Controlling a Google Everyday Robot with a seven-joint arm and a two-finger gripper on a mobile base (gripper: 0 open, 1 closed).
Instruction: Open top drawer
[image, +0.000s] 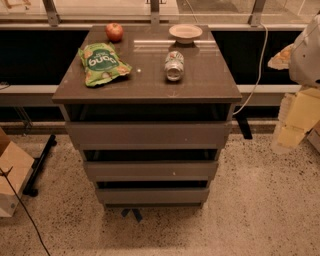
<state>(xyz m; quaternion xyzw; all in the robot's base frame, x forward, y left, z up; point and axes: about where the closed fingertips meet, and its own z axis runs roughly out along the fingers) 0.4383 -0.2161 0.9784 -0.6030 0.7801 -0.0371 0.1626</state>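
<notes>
The top drawer (148, 134) is the widest of three grey handleless fronts under the dark countertop (205, 82), with a dark gap above its flat panel. No drawer interior shows. Two narrower drawer fronts sit below it, one (150, 170) above the other (151, 195). My gripper (294, 122), pale yellow below a white arm (306, 52), hangs at the right edge of the view. It is well to the right of the cabinet, higher than the countertop, and touches nothing.
On the countertop lie a red apple (114, 32), a green snack bag (102, 62), a can on its side (174, 65) and a white bowl (185, 33). A cardboard box (12, 175) and a black cable lie on the floor at left. A white cable (255, 75) hangs at right.
</notes>
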